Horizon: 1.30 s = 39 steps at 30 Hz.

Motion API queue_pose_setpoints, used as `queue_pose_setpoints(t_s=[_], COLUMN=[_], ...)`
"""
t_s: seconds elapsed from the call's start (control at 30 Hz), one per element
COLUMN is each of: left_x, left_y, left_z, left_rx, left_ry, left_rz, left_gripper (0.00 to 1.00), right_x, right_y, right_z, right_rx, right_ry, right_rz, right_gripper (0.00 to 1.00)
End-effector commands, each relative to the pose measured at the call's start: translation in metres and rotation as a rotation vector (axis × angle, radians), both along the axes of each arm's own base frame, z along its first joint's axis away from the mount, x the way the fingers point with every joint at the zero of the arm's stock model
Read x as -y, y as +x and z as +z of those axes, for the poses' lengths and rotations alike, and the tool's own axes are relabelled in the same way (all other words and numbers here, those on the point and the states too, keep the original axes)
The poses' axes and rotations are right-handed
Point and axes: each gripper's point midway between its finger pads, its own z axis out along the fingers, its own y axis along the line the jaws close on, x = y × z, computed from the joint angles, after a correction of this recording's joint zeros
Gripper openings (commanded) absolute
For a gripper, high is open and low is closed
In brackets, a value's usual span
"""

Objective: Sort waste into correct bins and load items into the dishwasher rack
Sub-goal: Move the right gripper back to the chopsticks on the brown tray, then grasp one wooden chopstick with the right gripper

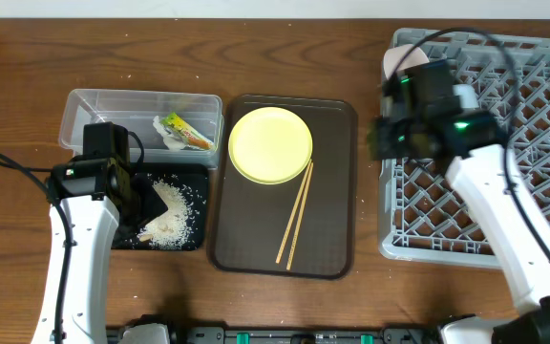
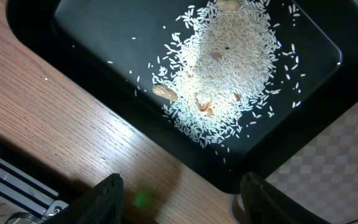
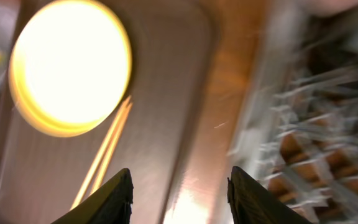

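Left arm [image 1: 73, 250]: white links coming up from the near left edge, elbow low, forearm leaning inward.
Left wrist [image 1: 106, 158]: black housing, angled down and toward the centre.
Left gripper [image 2: 183, 198]: pointing down, dark fingers set well apart, nothing between them.
Right arm [image 1: 504, 225]: white link running diagonally from the near right corner up and leftward.
Right wrist [image 1: 428, 115]: black block, green light [image 1: 462, 124] lit.
Right gripper [image 3: 182, 198]: fingers parted, empty; its camera view is blurred.

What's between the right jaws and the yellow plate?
Nothing visible. The right jaws hang open at the rack's left edge, and only a strip of wooden table and bare brown tray lie between them and the yellow plate. The chopsticks lie beside the plate's lower-right rim, off the direct line.
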Motion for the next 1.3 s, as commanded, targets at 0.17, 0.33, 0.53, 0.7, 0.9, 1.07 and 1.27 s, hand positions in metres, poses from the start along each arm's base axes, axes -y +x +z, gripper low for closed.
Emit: queue_pose_setpoints(t_s=[0.17, 0.33, 0.53, 0.7, 0.9, 1.07, 1.27], left_x=[-0.001, -0.001, -0.001, -0.001, -0.001, -0.001, -0.001], left_y=[-0.003, -0.003, -0.003, -0.003, -0.003, -0.003, -0.003], left_z=[0.000, 0.000, 0.000, 0.000, 0.000, 0.000, 0.000], left_rx=[-0.002, -0.002, -0.002, -0.002, -0.002, -0.002, -0.002], left_ry=[0.003, 0.003, 0.003, 0.003, 0.003, 0.003, 0.003], left_rz=[0.013, 0.013, 0.013, 0.013, 0.013, 0.013, 0.013], left_gripper=[0.63, 0.63, 0.63, 0.63, 0.63, 0.63, 0.63], right_x=[-0.072, -0.084, -0.100, -0.113, -0.118, -0.116, -0.106], right_y=[-0.053, -0.073, -0.099, -0.112, -0.117, -0.115, -0.122], right_z=[-0.047, -0.080, -0.115, -0.137, -0.157, -0.167, -0.181], right_rx=[-0.206, -0.287, -0.395, -0.432, -0.452, -0.448, -0.459], right_ry=[0.000, -0.126, -0.197, -0.233, -0.261, -0.275, -0.288], right_rz=[0.126, 0.058, 0.001, 0.007, -0.030, -0.050, -0.080], right_gripper=[0.47, 0.47, 0.46, 0.46, 0.45, 0.43, 0.40])
